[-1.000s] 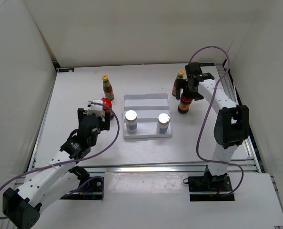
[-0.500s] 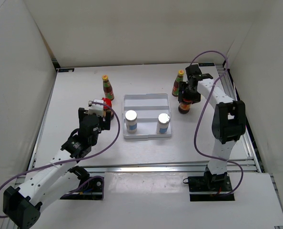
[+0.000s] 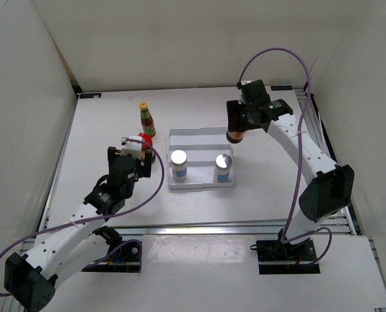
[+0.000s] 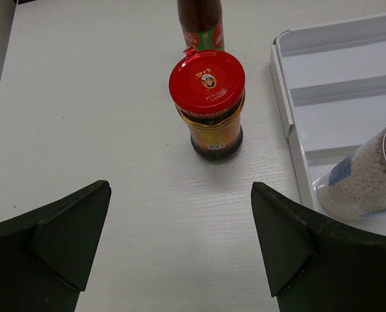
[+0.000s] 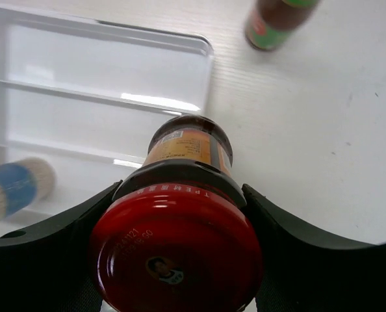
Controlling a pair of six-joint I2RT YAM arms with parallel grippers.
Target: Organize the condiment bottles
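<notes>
While two shakers (image 3: 179, 164) stand in the tray (image 3: 199, 138), our right jaws pinch one jar (image 5: 180, 214) over it. Our left jaws are spread before the other jar (image 4: 210, 104), toward the table's left edge, and the slim bottles (image 3: 147, 118) are unplaced.

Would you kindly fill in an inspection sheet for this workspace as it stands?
Surface: white table.
Job's things: left shaker and right shaker stand in the tray; first jar and first sauce bottle stand left of it; second sauce bottle outside it; second jar gripped.
Clutter: nothing seen.
Grippers: left gripper open, facing first jar; right gripper shut on second jar by the tray's corner.
Cables: purple cables loop along both arms.
Surroundings: white walls.
</notes>
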